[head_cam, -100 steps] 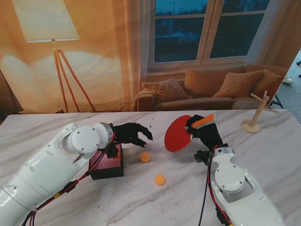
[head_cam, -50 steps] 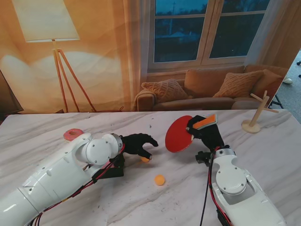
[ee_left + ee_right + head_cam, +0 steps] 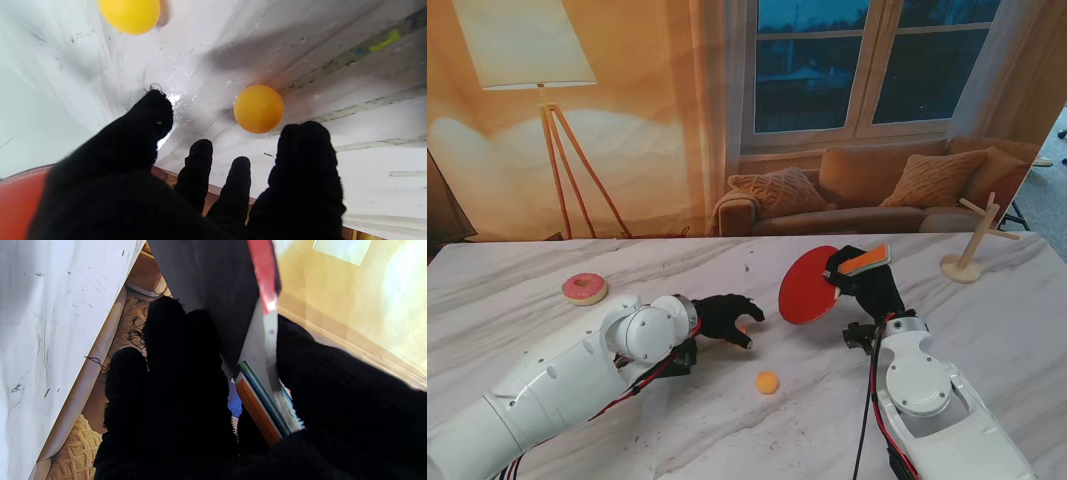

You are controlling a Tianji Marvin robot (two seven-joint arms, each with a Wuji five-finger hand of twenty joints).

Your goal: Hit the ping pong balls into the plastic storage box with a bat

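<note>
We see two orange balls on the desk [image 3: 987, 300]. One ball [image 3: 767, 382] lies in the open near the middle, nearer to us than both robot hands. The other ball [image 3: 740, 326] sits right at the fingertips of our left robot hand [image 3: 727, 317]; the left wrist view shows it [image 3: 259, 108] just past the fingers [image 3: 307, 156], and whether they touch it we cannot tell. That view shows the nearer ball [image 3: 129, 15] too, well apart from the fingers.

There is one bat [image 3: 809, 284], red-faced with an orange handle, held up off the desk by our right robot hand [image 3: 859, 280]. The right wrist view shows the gloved fingers [image 3: 180, 373] wrapped around the handle, with the bat [image 3: 263, 283] seen edge-on.

The desk is white marble with grey veins and small scuffs. One pink doughnut [image 3: 584, 289] lies at the left, and one wooden stand [image 3: 972, 245] is at the far right edge. We cannot make out a storage box. Behind the desk hangs a backdrop of a living room: one floor lamp, one sofa with cushions, one window.

Our left arm reaches in from the left, palm down, its fingers spread and slightly curled, holding nothing. Our right arm rises from the near right, its wrist bent so the bat's face points left.
</note>
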